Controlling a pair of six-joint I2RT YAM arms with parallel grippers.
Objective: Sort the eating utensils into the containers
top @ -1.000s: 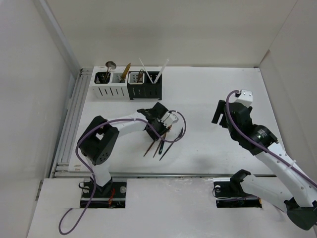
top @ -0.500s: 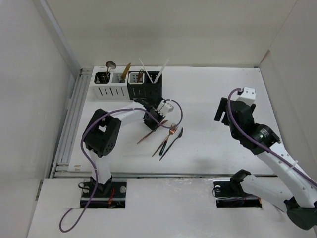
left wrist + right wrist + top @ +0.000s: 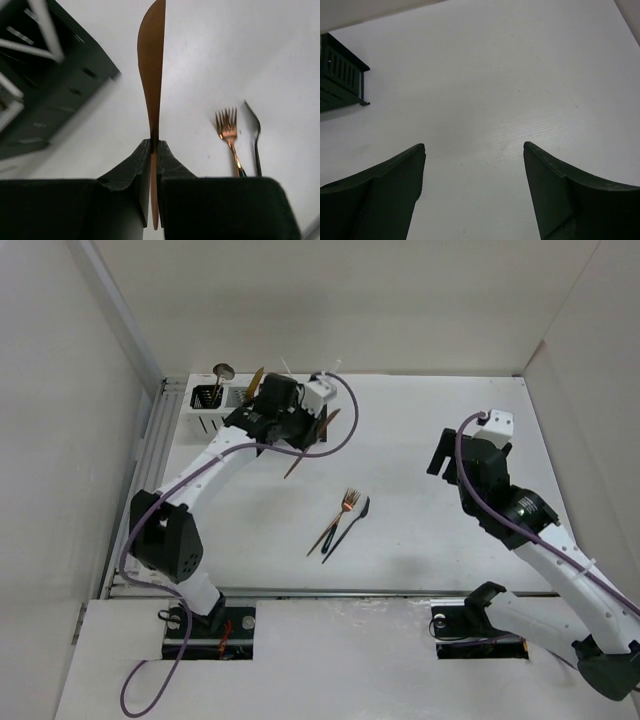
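The left pincer [image 3: 154, 146] is clamping a copper knife [image 3: 151, 75], handle sticking out past its fingers [image 3: 129, 172], beside the black containers [image 3: 60, 85] near the counter's [image 3: 420, 400] far edge. From above, the arm [image 3: 215, 460] is covering those; wrist view is showing them blurred, cropped. The right pincer [image 3: 474, 150] is gaping above the counter.

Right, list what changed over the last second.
The left gripper shut on the slim copper knife, lifted it off the white table and carried it toward the black slotted caddy. The copper fork and dark slim utensil stayed on the table. The right gripper stayed open, roughly in place.
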